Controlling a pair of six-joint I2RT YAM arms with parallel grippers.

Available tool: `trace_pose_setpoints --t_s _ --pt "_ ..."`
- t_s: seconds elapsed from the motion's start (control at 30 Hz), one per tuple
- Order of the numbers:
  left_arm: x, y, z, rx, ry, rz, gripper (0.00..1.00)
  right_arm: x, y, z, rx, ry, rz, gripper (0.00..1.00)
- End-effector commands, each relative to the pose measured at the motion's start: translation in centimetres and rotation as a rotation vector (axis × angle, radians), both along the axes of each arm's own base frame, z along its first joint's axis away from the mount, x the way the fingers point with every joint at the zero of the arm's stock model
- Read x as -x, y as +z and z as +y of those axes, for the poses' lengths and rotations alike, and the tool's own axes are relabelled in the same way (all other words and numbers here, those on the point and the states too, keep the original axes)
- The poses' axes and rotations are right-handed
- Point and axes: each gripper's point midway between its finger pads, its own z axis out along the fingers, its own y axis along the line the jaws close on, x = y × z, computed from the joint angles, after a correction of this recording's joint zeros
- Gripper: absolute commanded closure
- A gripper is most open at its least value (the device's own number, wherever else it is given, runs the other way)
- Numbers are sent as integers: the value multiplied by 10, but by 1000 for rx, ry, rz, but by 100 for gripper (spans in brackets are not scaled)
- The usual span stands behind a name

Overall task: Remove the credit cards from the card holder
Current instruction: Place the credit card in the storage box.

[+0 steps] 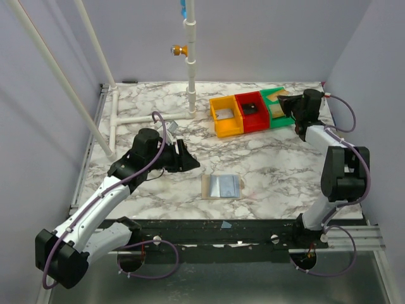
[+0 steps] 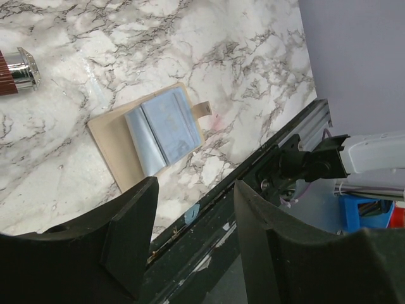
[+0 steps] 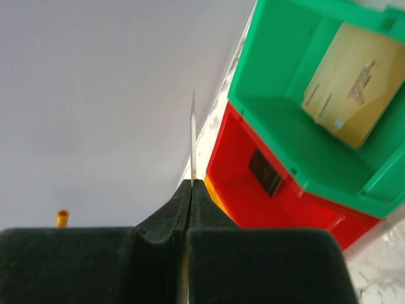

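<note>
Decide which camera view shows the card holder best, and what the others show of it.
The left wrist view: the card holder lies open and close, its tan cover, grey-blue sleeves and strap tab distinct. The top external view shows it small. The right wrist view misses it.

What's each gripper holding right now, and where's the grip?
Right gripper pinches a thin card, seen edge-on, by one end. Left gripper is open, holding nothing.
</note>
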Motion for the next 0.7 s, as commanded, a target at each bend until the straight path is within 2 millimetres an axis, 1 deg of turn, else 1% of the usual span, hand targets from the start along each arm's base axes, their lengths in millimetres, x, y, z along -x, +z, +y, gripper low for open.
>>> trace_pose_setpoints --t_s 0.0,0.1,0.23,0.33,0.5,0.67 --pt "1 12 4 2 -1 -33 47 -21 -16 -41 -38 -141 33 99" --pt "1 9 4 1 -3 -25 47 -30 -29 -48 -55 -170 62 99" --pt "2 8 4 2 -5 -23 47 -43 -46 -49 -68 -175 109 99" --pt "3 9 5 1 -4 -24 47 -48 -56 -49 -82 -183 142 99" --pt "3 9 5 2 -4 -25 47 -51 -75 -51 -106 -208 187 99" --pt "4 8 6 1 -2 -22 47 -49 -94 -55 -102 -233 230 99"
